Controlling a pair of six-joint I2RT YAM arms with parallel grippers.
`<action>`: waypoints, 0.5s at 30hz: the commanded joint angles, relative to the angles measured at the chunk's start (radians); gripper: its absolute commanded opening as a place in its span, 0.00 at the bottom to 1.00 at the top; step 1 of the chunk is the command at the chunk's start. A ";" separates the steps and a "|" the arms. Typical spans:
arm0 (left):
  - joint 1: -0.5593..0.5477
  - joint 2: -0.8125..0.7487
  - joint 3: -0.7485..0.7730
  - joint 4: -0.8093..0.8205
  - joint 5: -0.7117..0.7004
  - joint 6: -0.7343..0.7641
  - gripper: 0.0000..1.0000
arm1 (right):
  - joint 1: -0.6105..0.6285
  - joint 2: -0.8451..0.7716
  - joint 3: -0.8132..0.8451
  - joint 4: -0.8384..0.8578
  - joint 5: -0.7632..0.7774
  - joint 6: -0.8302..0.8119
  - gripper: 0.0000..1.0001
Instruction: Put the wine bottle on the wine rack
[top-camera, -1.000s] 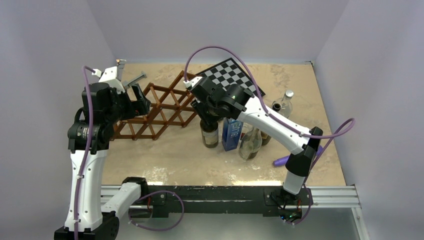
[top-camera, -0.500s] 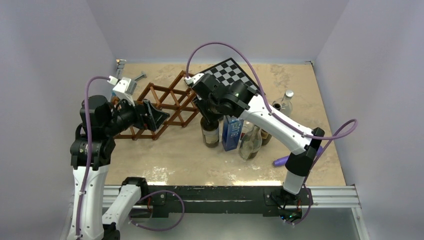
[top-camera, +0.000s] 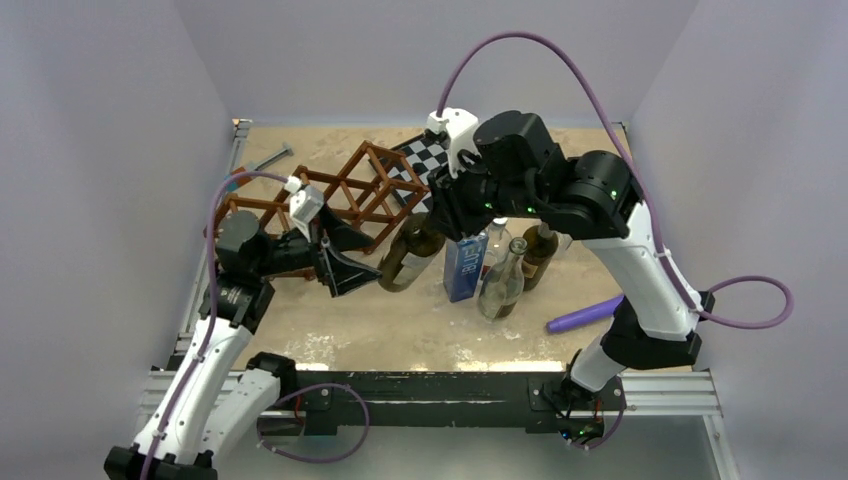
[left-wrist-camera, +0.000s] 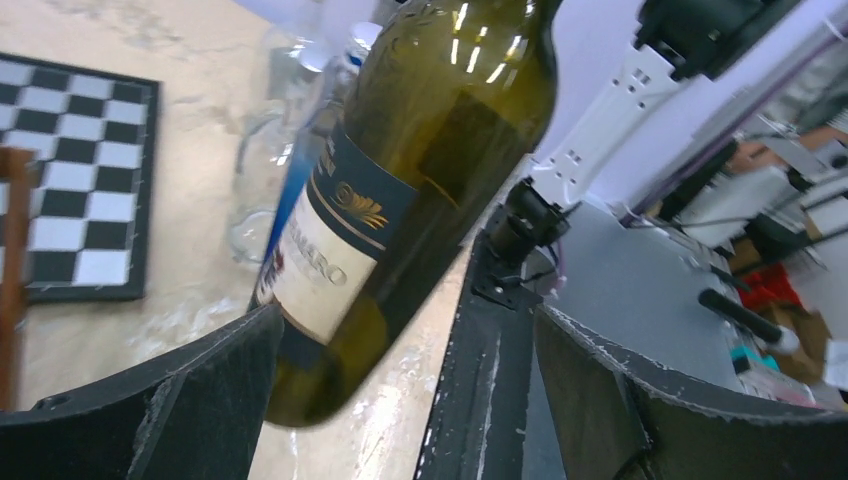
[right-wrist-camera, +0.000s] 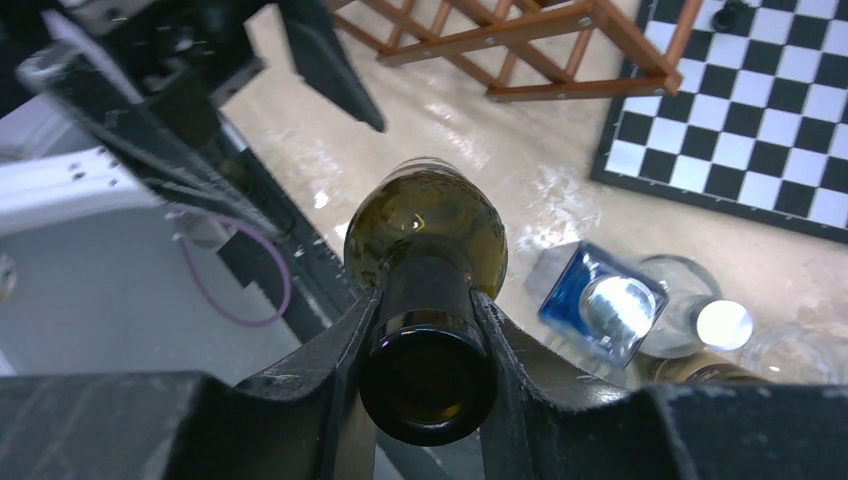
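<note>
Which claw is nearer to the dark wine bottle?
Right. The right claw is shut on the neck of the wine bottle; the left claw is open near its base.

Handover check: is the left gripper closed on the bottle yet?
No, the left gripper stands wide open, its fingers either side of the bottle.

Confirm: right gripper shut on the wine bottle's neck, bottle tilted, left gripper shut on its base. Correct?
No. The left gripper is open, jaws wide on either side of the base of the wine bottle, per the left wrist view. The right gripper is indeed shut on the neck, and the bottle is tilted.
</note>
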 joint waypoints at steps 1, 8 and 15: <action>-0.134 0.082 -0.024 0.206 0.051 0.034 0.99 | -0.001 -0.049 0.046 0.020 -0.152 0.034 0.00; -0.386 0.230 -0.047 0.269 0.021 0.110 0.98 | -0.001 -0.052 0.074 0.019 -0.241 0.097 0.00; -0.428 0.271 -0.147 0.574 0.049 -0.037 0.96 | -0.001 -0.076 0.058 0.029 -0.252 0.120 0.00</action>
